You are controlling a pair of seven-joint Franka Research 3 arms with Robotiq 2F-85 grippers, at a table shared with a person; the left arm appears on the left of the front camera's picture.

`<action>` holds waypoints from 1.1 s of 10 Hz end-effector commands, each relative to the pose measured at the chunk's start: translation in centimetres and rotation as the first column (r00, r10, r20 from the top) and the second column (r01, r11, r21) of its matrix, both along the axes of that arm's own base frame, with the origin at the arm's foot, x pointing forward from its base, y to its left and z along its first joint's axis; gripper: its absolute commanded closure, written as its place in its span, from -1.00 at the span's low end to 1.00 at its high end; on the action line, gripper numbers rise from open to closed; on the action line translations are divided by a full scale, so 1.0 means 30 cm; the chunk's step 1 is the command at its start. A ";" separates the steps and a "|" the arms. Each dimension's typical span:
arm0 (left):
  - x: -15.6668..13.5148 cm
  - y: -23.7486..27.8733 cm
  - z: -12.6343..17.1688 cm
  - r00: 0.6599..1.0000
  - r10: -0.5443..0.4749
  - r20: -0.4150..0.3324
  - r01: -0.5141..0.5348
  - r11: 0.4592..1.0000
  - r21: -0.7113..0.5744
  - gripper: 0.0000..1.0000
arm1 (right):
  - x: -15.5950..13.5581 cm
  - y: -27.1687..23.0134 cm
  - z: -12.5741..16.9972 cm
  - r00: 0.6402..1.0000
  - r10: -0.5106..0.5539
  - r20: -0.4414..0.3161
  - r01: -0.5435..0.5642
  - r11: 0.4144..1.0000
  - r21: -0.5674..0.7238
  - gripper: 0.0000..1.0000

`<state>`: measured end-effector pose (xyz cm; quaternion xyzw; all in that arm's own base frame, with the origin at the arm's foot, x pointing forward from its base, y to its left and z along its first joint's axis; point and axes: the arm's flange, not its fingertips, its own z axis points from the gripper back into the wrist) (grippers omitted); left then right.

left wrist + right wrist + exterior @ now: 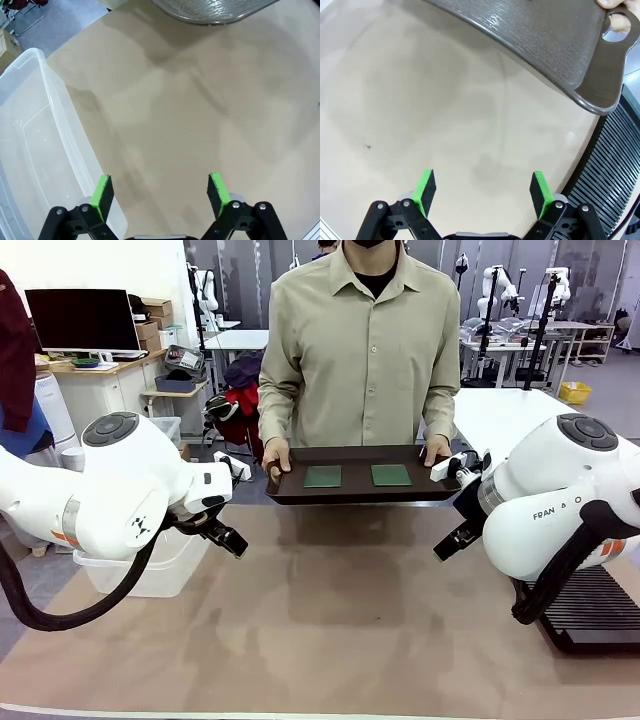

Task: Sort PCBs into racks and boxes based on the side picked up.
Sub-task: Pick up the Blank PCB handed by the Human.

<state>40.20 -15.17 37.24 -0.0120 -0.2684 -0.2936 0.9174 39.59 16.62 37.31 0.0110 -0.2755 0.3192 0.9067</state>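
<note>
L hand (pixel 160 192): green pads spread wide, nothing between them. Points down at bare tan surface (pixel 340 630), just beside the box rim.
R hand (pixel 482 192): pads also spread wide, empty. Hangs over bare surface w/ the rack's edge just to one side.
PCBs (pixel 322 476): 2 green square boards, second one (pixel 391 475) alongside. Both lie flat on the tray, side by side w/ a gap, not touching. Well apart from both hands.
Tray (pixel 350 496): dark brown, wide, w/ cut-out handles. Held level above far edge of surface, between the two arms. Its upper face shows at the top of R wrist view.
Person (pixel 365 350): stands at far side, olive shirt. Grips one short end of the tray on each side, thumbs on top of the rim.
Box (pixel 150 575): clear tub, no lid, on robot's left, partly under L arm.
Rack (pixel 600 612): long, black, many narrow slots. Sits on robot's right, partly hidden by R arm.
</note>
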 end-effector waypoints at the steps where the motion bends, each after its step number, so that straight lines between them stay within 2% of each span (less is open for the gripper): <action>1: 0.000 0.001 0.000 1.000 0.001 0.000 -0.001 1.000 0.000 -1.00 | 0.000 0.000 0.000 1.000 0.000 0.000 0.000 1.000 0.000 -1.00; 3: 0.000 0.000 0.000 1.000 0.000 0.000 0.000 1.000 0.000 -1.00 | 0.000 0.000 0.000 1.000 0.000 0.000 0.000 1.000 0.000 -1.00; 4: -0.020 0.019 0.032 0.994 -0.086 -0.062 0.087 0.996 0.009 -1.00 | -0.073 0.057 0.007 1.000 0.022 -0.008 -0.022 1.000 0.018 -1.00; 5: -0.066 -0.006 0.064 0.988 -0.104 -0.118 0.103 0.995 -0.020 -1.00 | -0.126 0.053 0.056 0.995 0.082 -0.055 -0.081 0.996 0.022 -1.00; 6: -0.071 -0.032 0.086 0.987 -0.111 -0.120 0.107 0.994 -0.038 -1.00 | -0.121 0.010 0.110 0.989 0.124 -0.076 -0.123 0.992 0.017 -1.00; 8: -0.066 0.054 0.170 0.955 -0.253 -0.154 0.245 0.967 -0.066 -1.00 | -0.166 0.029 0.156 0.990 0.124 -0.071 -0.121 0.991 0.048 -1.00; 10: -0.078 0.070 0.286 0.930 -0.344 -0.128 0.327 0.935 -0.135 -1.00 | -0.182 -0.033 0.305 0.971 0.190 -0.145 -0.183 0.981 0.058 -1.00; 11: -0.101 0.089 0.365 0.911 -0.397 -0.111 0.380 0.913 -0.147 -1.00 | -0.212 -0.053 0.387 0.971 0.191 -0.144 -0.183 0.981 0.065 -1.00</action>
